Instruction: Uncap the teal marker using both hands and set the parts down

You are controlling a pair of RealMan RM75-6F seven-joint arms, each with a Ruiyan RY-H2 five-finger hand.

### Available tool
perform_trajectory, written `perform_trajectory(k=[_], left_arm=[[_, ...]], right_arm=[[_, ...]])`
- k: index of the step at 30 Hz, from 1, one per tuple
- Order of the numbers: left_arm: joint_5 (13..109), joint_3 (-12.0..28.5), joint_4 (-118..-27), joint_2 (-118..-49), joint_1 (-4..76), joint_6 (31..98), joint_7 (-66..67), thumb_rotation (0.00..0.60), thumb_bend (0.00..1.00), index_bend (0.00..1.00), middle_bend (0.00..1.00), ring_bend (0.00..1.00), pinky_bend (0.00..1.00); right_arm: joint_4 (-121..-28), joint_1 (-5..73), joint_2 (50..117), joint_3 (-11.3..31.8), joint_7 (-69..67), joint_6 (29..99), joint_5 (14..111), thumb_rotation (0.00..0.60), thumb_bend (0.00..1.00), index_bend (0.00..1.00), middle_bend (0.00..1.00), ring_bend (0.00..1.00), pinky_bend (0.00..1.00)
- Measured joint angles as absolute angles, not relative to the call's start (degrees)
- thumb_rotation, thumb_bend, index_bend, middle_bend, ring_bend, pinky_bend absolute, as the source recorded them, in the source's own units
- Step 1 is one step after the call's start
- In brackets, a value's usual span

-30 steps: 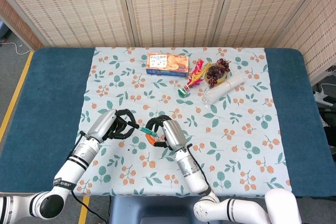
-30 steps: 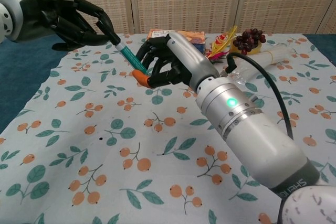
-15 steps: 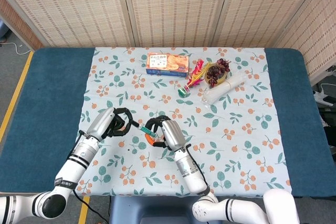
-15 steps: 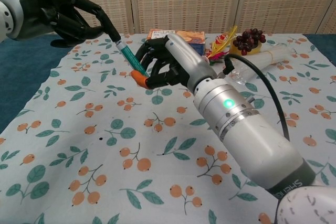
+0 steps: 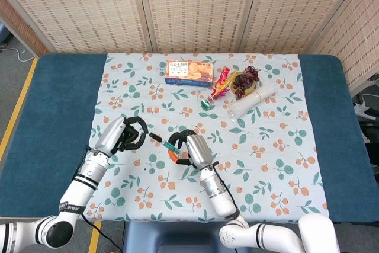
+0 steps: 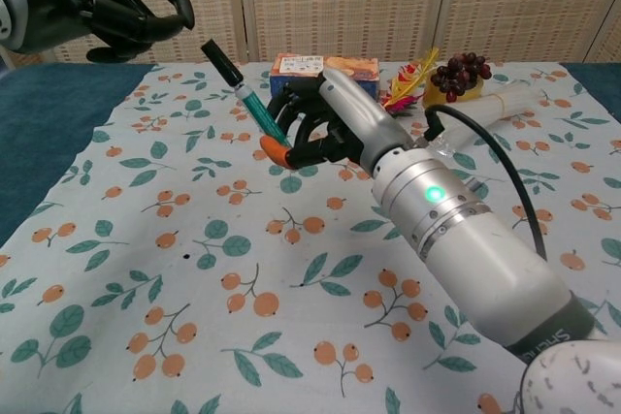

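The robot's right hand [image 6: 325, 128] grips the teal marker [image 6: 254, 111] near its teal end, above the patterned tablecloth [image 6: 194, 269] towards the front edge of the table [image 5: 59, 105]. The marker tilts up and to the left, its black tip [image 6: 221, 61] free in the air and well clear of the cloth. The right forearm reaches in from the front edge, fingers [image 6: 291, 104] curled around the barrel.

The left hand [image 6: 116, 2] hangs apart from the marker, off to the left and raised, its fingers curled inward; it holds nothing. In the head view the left hand [image 5: 127, 134] sits just left of the marker's tip, with a gap between them.

Near the table's far edge lie a snack box [image 5: 189, 70], a bunch of grapes [image 5: 245, 80] and a clear plastic packet [image 5: 253, 101].
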State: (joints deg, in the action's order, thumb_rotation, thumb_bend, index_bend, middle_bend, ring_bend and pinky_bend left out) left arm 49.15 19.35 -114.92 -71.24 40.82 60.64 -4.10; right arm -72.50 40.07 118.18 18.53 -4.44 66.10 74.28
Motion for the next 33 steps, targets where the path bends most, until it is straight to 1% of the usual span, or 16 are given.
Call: perform_trajectory(k=[1, 2, 4, 5, 6, 9, 11, 13, 17, 22, 27, 31, 33], left_arm=[[49.2, 19.4, -114.5, -71.1, 40.8, 60.2, -4.4, 0.600, 0.76, 0.82, 1.00, 0.80, 0.92], [49.3, 19.4, -114.0, -70.7, 40.8, 59.4, -4.8, 0.600, 0.72, 0.80, 1.00, 0.80, 0.92], [49.5, 19.2, -112.8, -70.2, 40.6, 57.9, -5.8, 0.600, 0.63, 0.72, 0.99, 0.80, 0.92], [49.9, 19.1, -112.0, -69.9, 40.4, 56.7, -6.8, 0.600, 0.59, 0.64, 0.97, 0.80, 0.91], [50.3, 18.9, -111.4, -69.7, 40.3, 55.8, -7.6, 0.600, 0.56, 0.56, 0.94, 0.79, 0.91], [51.9, 18.3, -109.3, -69.0, 39.8, 52.7, -10.4, 0.600, 0.55, 0.47, 0.86, 0.79, 0.91], [53.2, 17.6, -107.7, -68.5, 39.6, 50.7, -11.7, 0.600, 0.55, 0.45, 0.81, 0.78, 0.90], [54.1, 17.1, -107.0, -68.2, 39.5, 49.2, -12.4, 0.600, 0.54, 0.43, 0.73, 0.77, 0.90], [55.9, 15.3, -105.9, -67.2, 39.7, 46.7, -11.9, 0.600, 0.51, 0.37, 0.55, 0.74, 0.89], [56.8, 13.6, -105.1, -66.8, 39.8, 45.9, -10.3, 0.600, 0.51, 0.31, 0.41, 0.72, 0.88], [56.6, 12.6, -104.8, -66.3, 40.2, 44.0, -9.9, 0.600, 0.51, 0.31, 0.35, 0.72, 0.88], [56.7, 11.7, -104.6, -65.5, 40.6, 42.5, -9.5, 0.600, 0.51, 0.31, 0.34, 0.70, 0.88], [57.4, 11.1, -104.6, -65.1, 40.6, 42.2, -8.8, 0.600, 0.51, 0.30, 0.33, 0.67, 0.86]], right_arm=[[-72.4, 40.1, 117.9, 18.4, -4.0, 66.0, 74.3, 0.600, 0.41, 0.92, 0.77, 0.55, 0.27], [-72.2, 40.1, 117.7, 18.3, -3.5, 65.7, 74.3, 0.600, 0.41, 0.92, 0.77, 0.55, 0.27], [-72.1, 40.4, 117.0, 17.8, -1.4, 64.7, 74.1, 0.600, 0.41, 0.92, 0.77, 0.55, 0.27], [-72.1, 40.6, 116.5, 17.6, -0.1, 64.0, 74.0, 0.600, 0.41, 0.92, 0.77, 0.55, 0.27], [-72.2, 40.9, 116.0, 17.4, 1.5, 63.2, 73.8, 0.600, 0.41, 0.92, 0.77, 0.55, 0.27], [-72.4, 42.1, 114.4, 16.8, 8.2, 61.0, 73.4, 0.600, 0.41, 0.92, 0.77, 0.55, 0.27], [-73.0, 43.1, 113.2, 16.2, 14.2, 58.8, 72.3, 0.600, 0.41, 0.92, 0.77, 0.55, 0.27], [-73.8, 44.2, 112.0, 15.7, 21.0, 57.0, 71.0, 0.600, 0.41, 0.92, 0.77, 0.55, 0.27], [-75.2, 46.2, 110.1, 14.5, 33.7, 55.1, 68.6, 0.600, 0.41, 0.92, 0.77, 0.55, 0.27], [-77.0, 48.1, 108.4, 12.8, 46.4, 54.3, 63.5, 0.600, 0.41, 0.92, 0.77, 0.55, 0.27], [-77.6, 49.3, 108.0, 11.4, 54.8, 53.9, 56.8, 0.600, 0.41, 0.92, 0.77, 0.55, 0.27], [-77.3, 51.2, 108.3, 9.9, 63.8, 54.9, 52.6, 0.600, 0.41, 0.92, 0.77, 0.55, 0.27], [-77.1, 51.9, 108.4, 9.2, 67.1, 55.9, 52.2, 0.600, 0.41, 0.92, 0.77, 0.55, 0.27]])
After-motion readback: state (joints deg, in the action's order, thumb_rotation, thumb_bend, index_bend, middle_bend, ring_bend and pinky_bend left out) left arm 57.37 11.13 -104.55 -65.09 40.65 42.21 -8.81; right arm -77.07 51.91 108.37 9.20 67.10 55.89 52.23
